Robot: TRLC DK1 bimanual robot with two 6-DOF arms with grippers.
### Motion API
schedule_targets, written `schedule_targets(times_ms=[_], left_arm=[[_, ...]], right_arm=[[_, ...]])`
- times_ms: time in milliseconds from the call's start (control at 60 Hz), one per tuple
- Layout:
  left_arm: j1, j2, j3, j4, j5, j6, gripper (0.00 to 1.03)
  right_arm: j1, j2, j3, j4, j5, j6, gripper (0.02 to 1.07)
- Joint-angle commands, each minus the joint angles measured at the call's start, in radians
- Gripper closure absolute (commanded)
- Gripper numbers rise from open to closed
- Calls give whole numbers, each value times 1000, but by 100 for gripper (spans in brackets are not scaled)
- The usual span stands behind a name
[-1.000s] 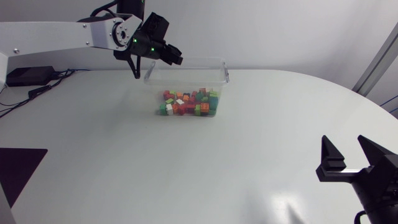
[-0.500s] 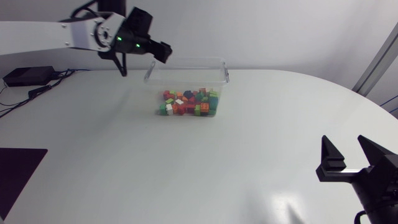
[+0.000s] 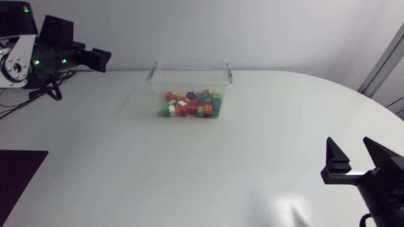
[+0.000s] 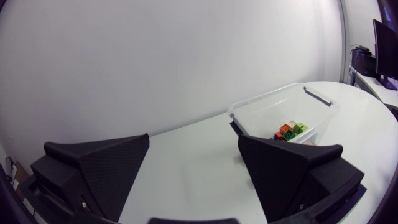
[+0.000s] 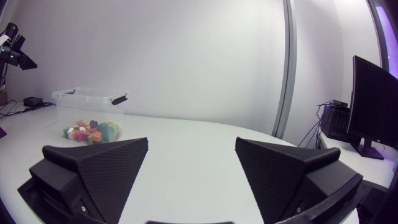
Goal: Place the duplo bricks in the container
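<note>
Head view first: your left end effector (image 3: 100, 57) hangs up over the far left corner of the table (image 3: 126, 164). It's well apart from the container (image 3: 189, 62), with its tips pointing toward it. The fingers look spread and there's nothing in them. The clear container sits on the far middle of the table. The duplo bricks (image 3: 192, 104) are piled inside it, a mix of red, green, orange and white, mostly toward the near wall. Your right end effector (image 3: 358, 159) is down at the near right corner, fingers wide apart and holding nothing, a long way from the container.

Left wrist view: both wedge fingers of the left end effector (image 4: 193, 171) stand wide apart with only bare table between them, so it's released. The container (image 4: 298, 93) is ahead of it, out past one finger. You can see a few bricks (image 4: 291, 129) through the wall.

Right wrist view: same deal, the right end effector (image 5: 191, 168) is spread wide with nothing between the fingers. The container (image 5: 87, 94) is far ahead across the table, beyond one finger, with the bricks (image 5: 90, 130) heaped inside.
</note>
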Motion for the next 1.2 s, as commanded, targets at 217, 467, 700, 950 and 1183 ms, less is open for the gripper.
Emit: schedule_targets(times_ms=[217, 467, 700, 950, 1183], left_arm=[[124, -246, -274, 93, 29, -38, 4], [147, -407, -415, 41, 75, -63, 4], [121, -542, -605, 124, 75, -67, 4], [101, -686, -771, 191, 75, -102, 5], [53, -829, -878, 200, 75, -101, 5]], right_arm=[[-3, -7, -21, 10, 5, -12, 6], [-3, -7, -21, 8, 5, -12, 6], [-3, -7, -21, 8, 5, -12, 6], [-3, -7, -21, 10, 5, -12, 6], [-3, -7, -22, 8, 5, -12, 6]])
